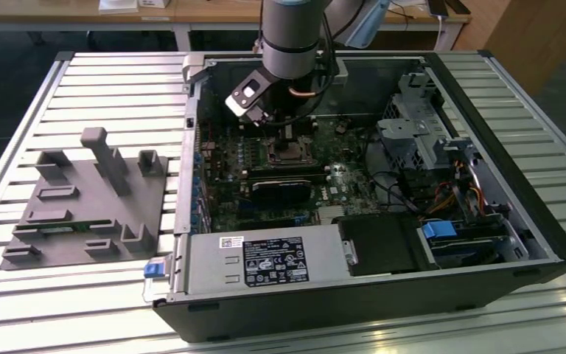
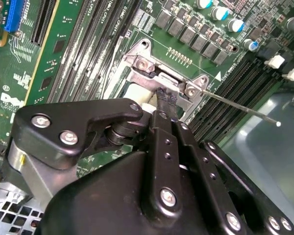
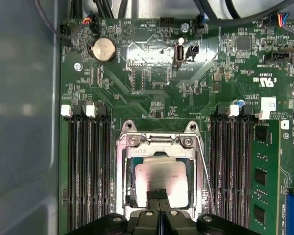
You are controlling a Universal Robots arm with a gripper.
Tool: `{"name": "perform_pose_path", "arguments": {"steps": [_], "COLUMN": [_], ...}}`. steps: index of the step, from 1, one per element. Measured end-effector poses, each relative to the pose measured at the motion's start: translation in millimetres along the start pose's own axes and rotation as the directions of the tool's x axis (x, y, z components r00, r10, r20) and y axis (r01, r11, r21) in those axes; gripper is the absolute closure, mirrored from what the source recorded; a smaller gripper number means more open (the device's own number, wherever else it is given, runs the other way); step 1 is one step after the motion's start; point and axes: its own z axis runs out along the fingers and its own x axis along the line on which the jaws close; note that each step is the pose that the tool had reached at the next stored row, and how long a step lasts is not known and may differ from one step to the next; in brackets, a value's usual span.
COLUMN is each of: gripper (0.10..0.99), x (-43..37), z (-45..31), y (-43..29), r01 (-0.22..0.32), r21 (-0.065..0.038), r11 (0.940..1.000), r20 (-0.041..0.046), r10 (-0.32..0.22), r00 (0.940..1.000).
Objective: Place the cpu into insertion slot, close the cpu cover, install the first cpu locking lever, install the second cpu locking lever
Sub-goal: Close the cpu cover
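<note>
The tool (image 3: 158, 196) is pressed together, its two black fingertips meeting with nothing visible between them; in the first wrist view they sit over one edge of the cpu (image 3: 161, 177), at the middle of that edge. The cpu lies flat in the insertion slot (image 1: 288, 153), silvery top up; the cpu cover (image 3: 159, 153) frames it, the chip showing through the square window. A thin locking lever (image 3: 204, 171) runs along one side of the slot, between the cover and a bank of memory slots (image 3: 232, 171); in the second wrist view its free end stands out over those slots, away from the socket. The slot sits in the green circuit board (image 3: 152, 98) inside an open computer case (image 1: 519, 184); the case lies on the slatted surface (image 1: 96, 81); a grey fixture (image 1: 86, 199) rests on the surface near its edge at the exterior view's left, just beside the case.
</note>
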Motion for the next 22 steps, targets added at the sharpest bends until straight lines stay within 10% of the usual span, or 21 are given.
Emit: {"name": "perform_pose_path", "arguments": {"steps": [16,22], "gripper": [0.980,0.980], "x": [4.6,5.6], "z": [6.2,-3.8], "y": [1.8,1.7], "r01": [0.000,0.000], "r21": [0.000,0.000], "r11": [1.0000,1.0000], "r20": [-0.0105,-0.0109], "r10": [0.000,0.000], "r00": [0.9999,0.9999]}}
